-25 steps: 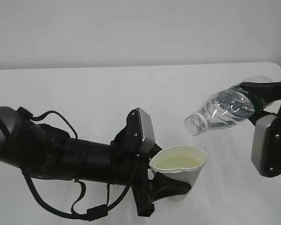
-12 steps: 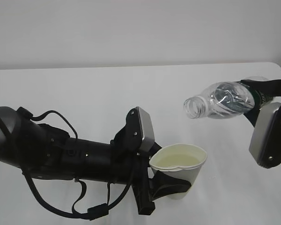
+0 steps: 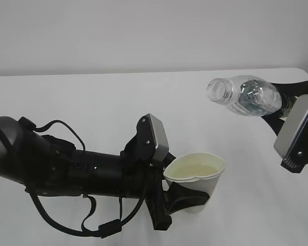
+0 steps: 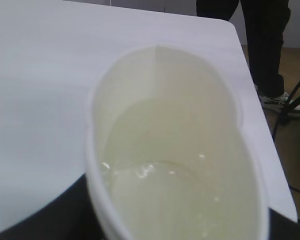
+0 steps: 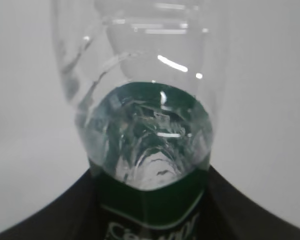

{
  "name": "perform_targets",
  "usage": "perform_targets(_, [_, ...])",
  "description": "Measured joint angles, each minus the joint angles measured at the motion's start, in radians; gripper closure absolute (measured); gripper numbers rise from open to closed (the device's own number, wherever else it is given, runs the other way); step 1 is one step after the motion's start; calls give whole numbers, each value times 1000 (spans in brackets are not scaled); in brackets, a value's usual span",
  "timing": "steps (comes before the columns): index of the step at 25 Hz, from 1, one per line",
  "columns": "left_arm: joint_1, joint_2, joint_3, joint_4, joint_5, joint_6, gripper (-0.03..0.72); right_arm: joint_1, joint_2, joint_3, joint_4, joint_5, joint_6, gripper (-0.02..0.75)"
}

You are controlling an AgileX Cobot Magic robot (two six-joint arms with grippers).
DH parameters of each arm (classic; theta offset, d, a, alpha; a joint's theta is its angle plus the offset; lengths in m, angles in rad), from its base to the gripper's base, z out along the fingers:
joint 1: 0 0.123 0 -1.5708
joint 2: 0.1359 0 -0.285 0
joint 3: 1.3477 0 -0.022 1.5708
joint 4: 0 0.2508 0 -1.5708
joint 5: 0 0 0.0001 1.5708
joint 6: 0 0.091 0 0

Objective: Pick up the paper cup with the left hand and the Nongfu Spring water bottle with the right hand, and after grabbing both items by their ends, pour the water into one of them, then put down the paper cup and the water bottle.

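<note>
The white paper cup is held low over the table, upright, with my left gripper shut on its lower wall. The grip dents its rim out of round. Pale water fills the cup part way. One black finger shows at the lower left. Up at the right, my right gripper is shut on the green-labelled end of the Nongfu Spring water bottle. The bottle lies nearly level, its open neck pointing left and slightly up, off to the right of the cup. A little water lies in the bottle near the label.
Both arms hang over a white table against a plain grey wall. The left wrist view shows the table's far right corner, wooden floor beyond it, and a person's dark-trousered legs standing there.
The right arm has turned its gripper. The bottle's neck swung from tilting down near the cup to pointing slightly up. The cup has stayed put.
</note>
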Motion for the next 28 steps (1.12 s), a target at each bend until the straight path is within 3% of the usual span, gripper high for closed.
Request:
perform_targets(16, [0,0,0,-60,3,11,307,0,0,0,0,-133,588,386])
perform_targets(28, [0,0,0,-67,-47,55,307,0,0,0,8,-275,823,386])
